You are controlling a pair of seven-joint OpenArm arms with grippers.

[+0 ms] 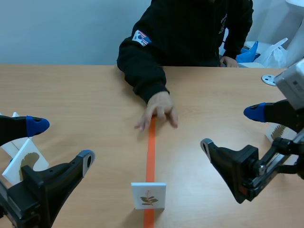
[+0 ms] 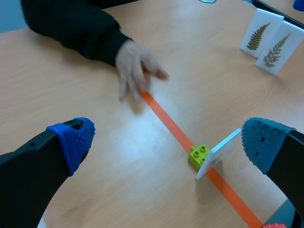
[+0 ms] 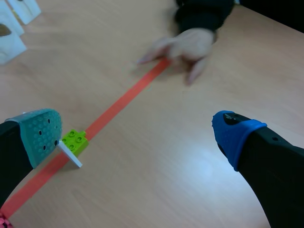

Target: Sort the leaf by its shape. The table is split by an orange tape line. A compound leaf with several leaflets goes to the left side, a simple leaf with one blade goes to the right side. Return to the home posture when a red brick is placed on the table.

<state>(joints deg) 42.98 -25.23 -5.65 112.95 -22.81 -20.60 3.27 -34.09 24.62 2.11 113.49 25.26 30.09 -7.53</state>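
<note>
- I see L fingers (image 2: 73, 137) spread wide, nothing held.
- R fingers (image 3: 232, 133) released too, empty.
- Leaf card (image 1: 148, 195) stands upright on orange tape line (image 1: 151, 152), roughly btwn both.
- Person's hand (image 1: 158, 111) rests on line's far end, on the surface (image 1: 85, 95).

The table (image 1: 85, 95) is being split down its middle by the tape line (image 1: 151, 152). The line's near end is being straddled by a standing leaf card (image 1: 148, 195), which is being propped by a small brick (image 2: 199, 156) touching its back, at the line's edge. The line's far end is being covered by a person's hand (image 1: 159, 110). Well left of the line, standing cards (image 1: 21, 159) are being kept by the left gripper (image 1: 61, 141); well right, two more cards (image 2: 259, 34) by the right gripper (image 1: 229, 128).
</note>
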